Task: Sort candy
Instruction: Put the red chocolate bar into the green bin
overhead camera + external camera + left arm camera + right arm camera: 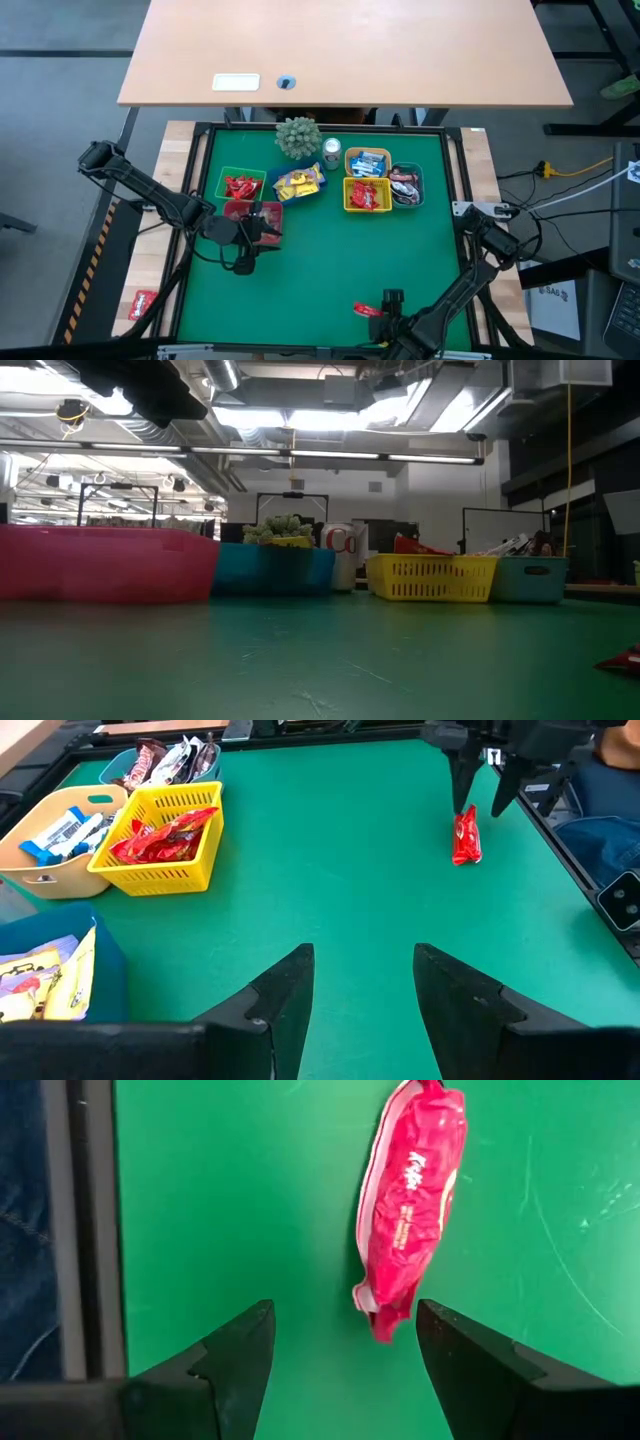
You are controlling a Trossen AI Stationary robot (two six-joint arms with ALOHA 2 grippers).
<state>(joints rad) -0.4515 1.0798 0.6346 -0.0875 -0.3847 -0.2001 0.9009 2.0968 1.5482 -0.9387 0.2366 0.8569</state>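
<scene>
One red candy [410, 1200] lies flat on the green mat [330, 260] near the table's near edge, also seen in the high view as the red candy [367, 310]. My right gripper [345, 1370] hangs open just above its nearer end, pointing steeply down; the fingers stand either side of that end without touching it. The left wrist view shows the right gripper [487, 790] over the red candy [466, 837]. My left gripper [360, 1010] waits open by the pink bin [253, 213], holding nothing. Other candy lies sorted by colour in the bins at the far side.
Far side: green bin [240, 185] and yellow basket [367, 194] with red candy, blue bin [298, 183] with yellow, tan bin [367, 162] with blue-and-white, light-blue bin [406, 185] with dark ones, plant [298, 137], can [331, 151]. The mat's black rim [90, 1230] runs close beside the right gripper.
</scene>
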